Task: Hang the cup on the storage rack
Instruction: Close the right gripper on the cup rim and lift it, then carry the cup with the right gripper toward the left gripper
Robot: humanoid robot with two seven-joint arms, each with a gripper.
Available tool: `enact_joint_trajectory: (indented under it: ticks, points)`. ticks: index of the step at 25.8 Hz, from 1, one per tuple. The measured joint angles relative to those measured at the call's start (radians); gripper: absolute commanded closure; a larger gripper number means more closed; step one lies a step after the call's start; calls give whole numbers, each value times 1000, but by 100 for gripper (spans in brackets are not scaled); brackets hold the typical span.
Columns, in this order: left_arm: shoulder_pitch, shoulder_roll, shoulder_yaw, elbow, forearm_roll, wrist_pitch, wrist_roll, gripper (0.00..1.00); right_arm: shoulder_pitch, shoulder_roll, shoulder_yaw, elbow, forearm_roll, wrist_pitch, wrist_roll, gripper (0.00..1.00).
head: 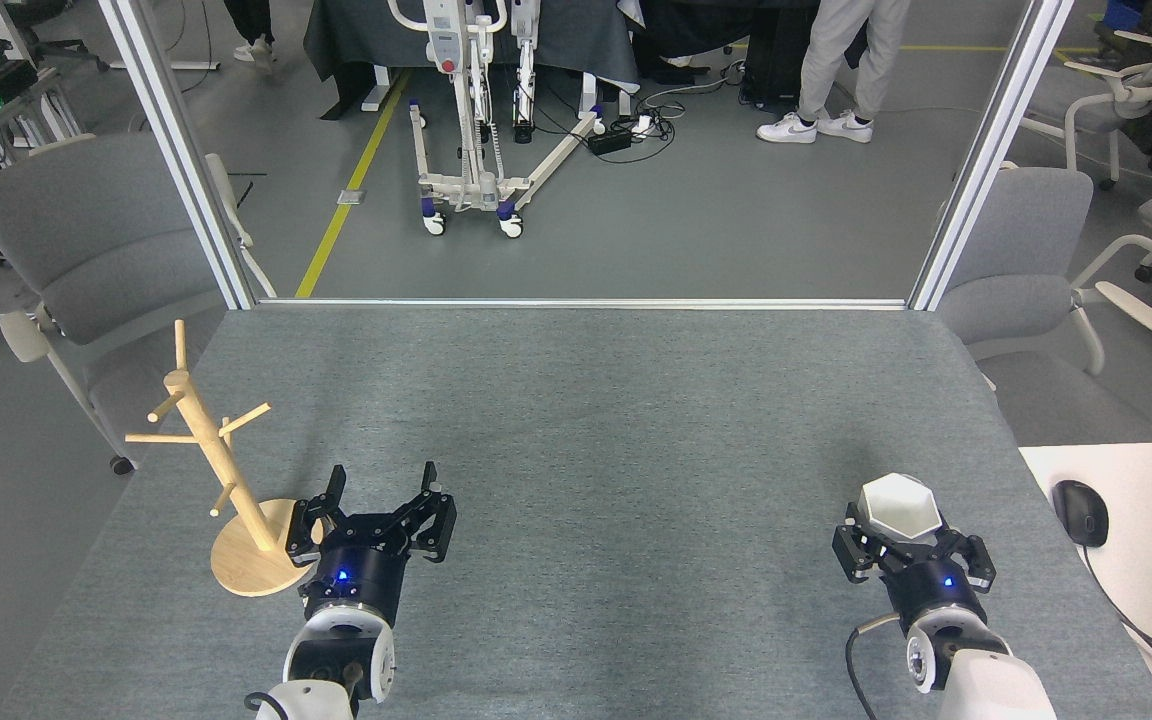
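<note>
at the lower right of the frame the right end effector (902,535) is closed around the white cup (899,508). at lower left, the left end effector (381,497) gapes empty beside the storage rack (226,478) on the grey bench (596,420).

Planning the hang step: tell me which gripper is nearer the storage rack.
Left. The left gripper sits just right of the storage rack, beside its base; the right gripper is far across the table, at the cup.
</note>
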Motion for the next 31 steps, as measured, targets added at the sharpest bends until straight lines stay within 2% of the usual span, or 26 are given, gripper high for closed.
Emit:
enact_joint_trajectory:
  ticks: [11,13,15,17,18,20,21,25,31]
  points:
    - [3,-3,0,-1,0,0,-1,1,-46,-14,1,45,-1,2,2,5]
    - [4,-4,0,-1,0,0,-1,1,-47,-15,1,47,-1,2,2,12]
    - [5,-4,0,-2,0,-1,-1,1,-49,-15,2,47,-1,1,2,26]
    - [6,-5,0,-2,0,-1,-1,1,-49,-16,2,47,0,-2,2,29]
    - [7,-6,0,-2,0,-2,-1,1,-49,-16,2,47,0,-5,2,34]
    - [8,-6,0,-2,0,-2,-1,1,-49,-16,2,48,1,-7,3,56]
    - [8,-6,0,-2,0,-2,-1,1,-48,-16,2,49,2,-9,3,63]
    - [10,-6,0,-2,0,-2,1,1,-47,-16,2,49,4,-13,7,71]
    - [13,-5,0,-3,1,-2,5,1,-47,-16,2,47,7,-14,4,73]
